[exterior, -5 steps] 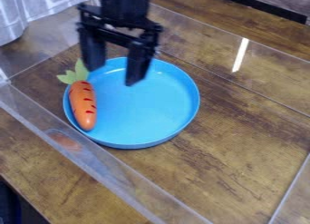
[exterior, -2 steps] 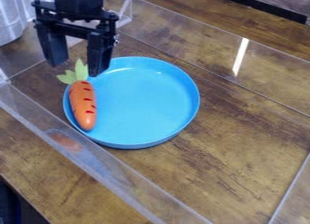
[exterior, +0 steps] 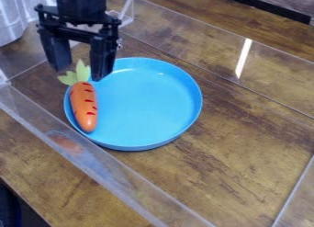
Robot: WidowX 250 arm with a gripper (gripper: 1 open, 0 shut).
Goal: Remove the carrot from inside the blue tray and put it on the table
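The orange carrot (exterior: 84,106) lies along the left inner edge of the round blue tray (exterior: 153,107), its light green leafy top (exterior: 73,74) poking over the rim toward the back left. The tray rests on the dark wood-plank table (exterior: 233,175). My black gripper (exterior: 77,59) hangs open just above the carrot's leafy end, one finger (exterior: 57,49) to the left of the leaves and the other finger (exterior: 102,60) over the tray's back-left rim. Nothing is held between them.
A clear plastic barrier edge (exterior: 110,171) runs diagonally across the front of the table. A pale object (exterior: 10,19) stands at the back left corner. Bright glare streaks (exterior: 244,54) mark the glossy wood to the right of the tray.
The gripper has moved left from above the tray's back rim to above the carrot's green top, and has barely shifted in the last half second. It stayed open. The carrot has not moved.
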